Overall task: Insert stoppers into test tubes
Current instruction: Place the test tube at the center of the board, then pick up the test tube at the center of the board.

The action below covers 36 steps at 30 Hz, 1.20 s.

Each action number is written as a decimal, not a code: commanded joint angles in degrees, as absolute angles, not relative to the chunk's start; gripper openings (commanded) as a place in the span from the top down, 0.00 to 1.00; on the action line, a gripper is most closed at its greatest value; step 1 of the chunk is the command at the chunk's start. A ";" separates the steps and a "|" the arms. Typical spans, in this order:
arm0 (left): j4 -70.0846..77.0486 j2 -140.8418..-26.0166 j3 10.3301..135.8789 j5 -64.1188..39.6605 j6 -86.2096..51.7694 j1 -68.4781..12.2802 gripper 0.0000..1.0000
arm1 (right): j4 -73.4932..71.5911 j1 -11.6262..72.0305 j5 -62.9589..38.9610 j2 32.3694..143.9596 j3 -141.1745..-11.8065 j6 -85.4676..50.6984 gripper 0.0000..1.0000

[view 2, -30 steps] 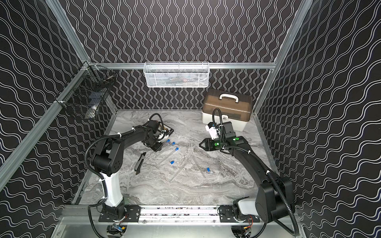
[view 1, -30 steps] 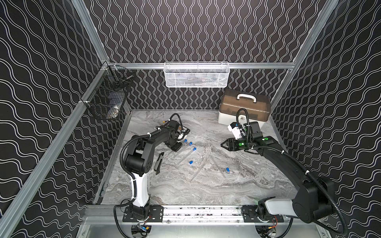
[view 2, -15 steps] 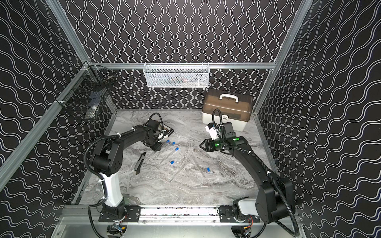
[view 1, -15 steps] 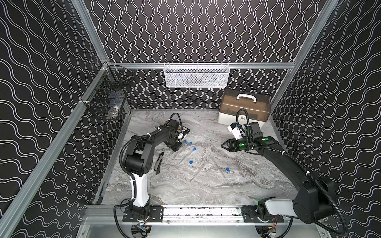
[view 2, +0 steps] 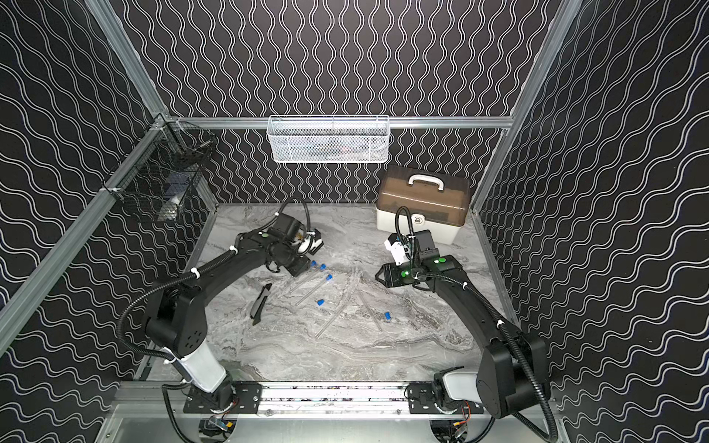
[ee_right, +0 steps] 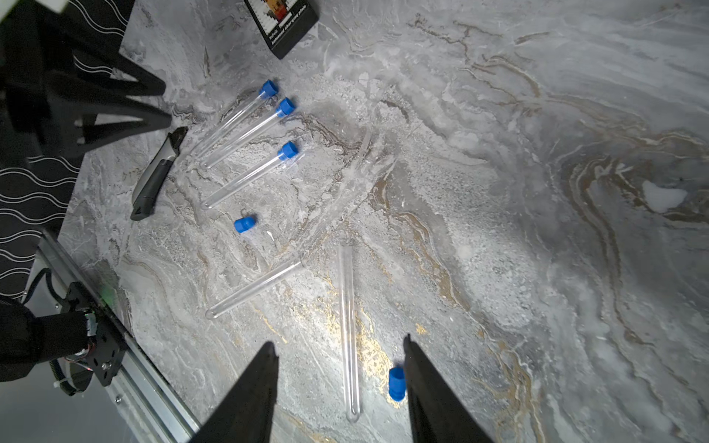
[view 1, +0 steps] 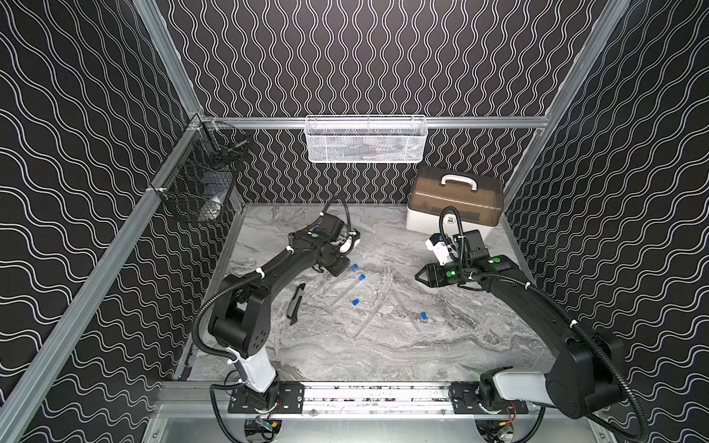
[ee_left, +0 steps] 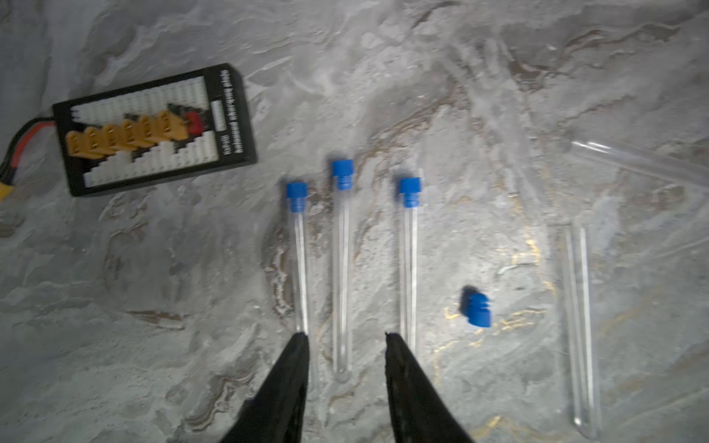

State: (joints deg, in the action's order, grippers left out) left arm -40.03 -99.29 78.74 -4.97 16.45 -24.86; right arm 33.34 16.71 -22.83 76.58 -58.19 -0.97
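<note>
Left wrist view: left gripper [ee_left: 345,337] jaws now stand apart and empty, straddling the closed end of the middle capped tube [ee_left: 341,276], which lies free on the marble table [ee_left: 153,287]. 1 s earlier these jaws were together, so this tube appears to have just been let go. 3 test tubes lie side by side, each with a blue stopper [ee_left: 342,174] seated in its mouth, near the battery board [ee_left: 153,128]. Reading: 3 units done. 1 loose stopper [ee_left: 477,310] lies just beside the capped row, with a bare tube [ee_left: 579,326] beyond it. Right wrist view: right gripper [ee_right: 338,341] jaws apart, holding nothing, no change over that second. It hangs over a 2nd bare tube [ee_right: 347,326], and the other loose stopper [ee_right: 396,377] lies just beside 1 finger. In both top views the 2 loose stoppers lie well apart. Remaining, as I judge it: 2 stoppers and at least 2 open tubes. The pair under the right gripper looks the likeliest next pick. Utility knife [ee_right: 157,176] lies beside the capped row, clear of both arms.
</note>
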 commanded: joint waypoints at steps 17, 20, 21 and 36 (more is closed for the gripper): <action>-45.17 -99.14 70.80 1.82 -12.94 -49.45 0.51 | 32.25 16.70 -18.55 74.12 -55.61 -2.63 0.48; -43.54 -100.98 70.58 2.70 -13.62 -50.29 0.51 | 32.34 16.70 -18.30 73.65 -55.46 -2.52 0.48; -43.15 -101.59 70.57 3.01 -13.62 -50.57 0.51 | 32.43 16.70 -18.30 73.49 -55.38 -2.44 0.48; -39.20 -106.24 68.30 6.97 -13.71 -51.20 0.64 | 32.61 16.70 -17.85 72.92 -54.76 -2.10 0.48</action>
State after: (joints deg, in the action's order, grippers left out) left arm -40.23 -105.80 68.58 6.07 -12.43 -51.13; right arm 33.10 16.71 -18.26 73.21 -54.76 -2.37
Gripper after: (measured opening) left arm 0.364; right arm 0.521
